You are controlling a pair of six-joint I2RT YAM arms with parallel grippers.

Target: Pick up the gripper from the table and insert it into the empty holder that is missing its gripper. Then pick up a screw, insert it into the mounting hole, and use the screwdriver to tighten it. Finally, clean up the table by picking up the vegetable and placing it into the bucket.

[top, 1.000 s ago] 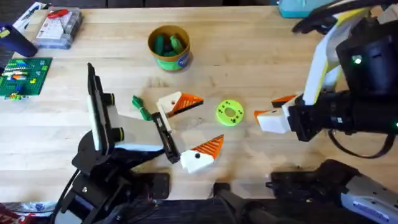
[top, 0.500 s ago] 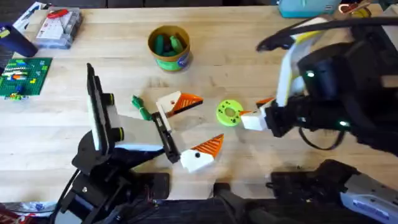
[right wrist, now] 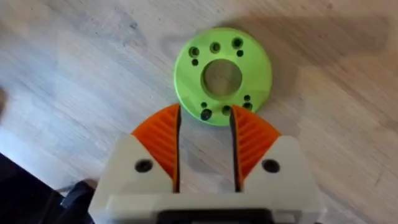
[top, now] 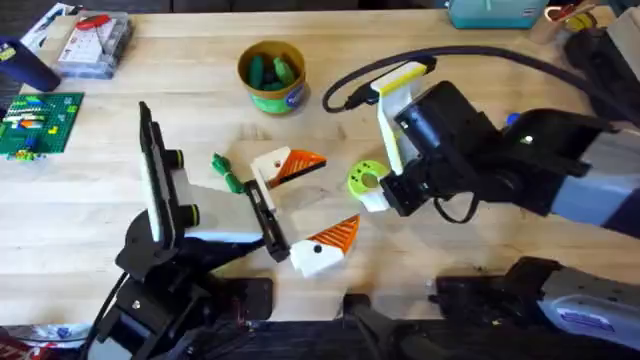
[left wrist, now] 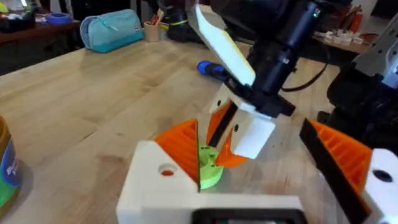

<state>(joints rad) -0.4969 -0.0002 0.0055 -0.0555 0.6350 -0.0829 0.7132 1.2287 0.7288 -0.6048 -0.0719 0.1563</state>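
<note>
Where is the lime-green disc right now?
In the overhead view the lime-green disc lies flat on the table, right of centre, with the right end effector at its near edge. The vegetable lies farther left.

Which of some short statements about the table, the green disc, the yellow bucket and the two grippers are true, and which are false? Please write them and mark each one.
1. The right gripper is at the lime-green disc, fingers slightly apart. True.
2. The yellow bucket lies on its side. False: it stands upright, green things inside.
3. The dark-green vegetable is in the bucket. False: it lies on the table, beside the left gripper.
4. The left gripper is open. True.
5. The disc has a round centre hole. True.
</note>
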